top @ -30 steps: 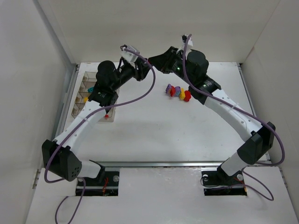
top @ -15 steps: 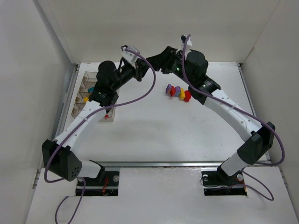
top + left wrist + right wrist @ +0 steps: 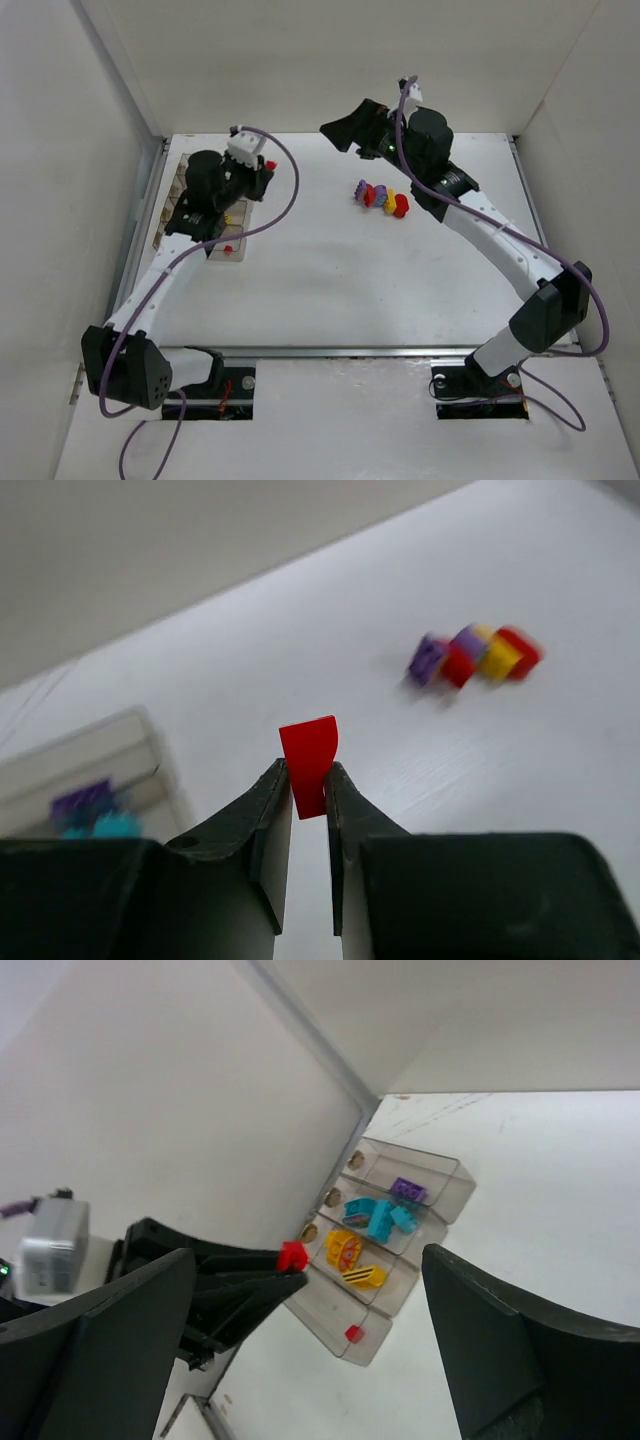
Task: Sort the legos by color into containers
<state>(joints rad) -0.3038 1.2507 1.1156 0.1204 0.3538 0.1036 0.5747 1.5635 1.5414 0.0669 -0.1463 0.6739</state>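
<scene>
Pinching red brick (image 3: 309, 748) in left claw (image 3: 308, 778), right claw (image 3: 337, 128) spread wide

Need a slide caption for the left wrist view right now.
Left end effector pinches a red brick; a multicoloured brick cluster lies on the table beyond, the divided tray at left.

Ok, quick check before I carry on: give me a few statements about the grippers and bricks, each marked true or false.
1. The left gripper is shut on a red brick. True.
2. The right gripper holds a brick. False: its jaws stand wide open with nothing between them.
3. The loose cluster on the table is all one colour. False: it shows purple, red and yellow.
4. One compartment of the tray holds cyan bricks. True.
</scene>
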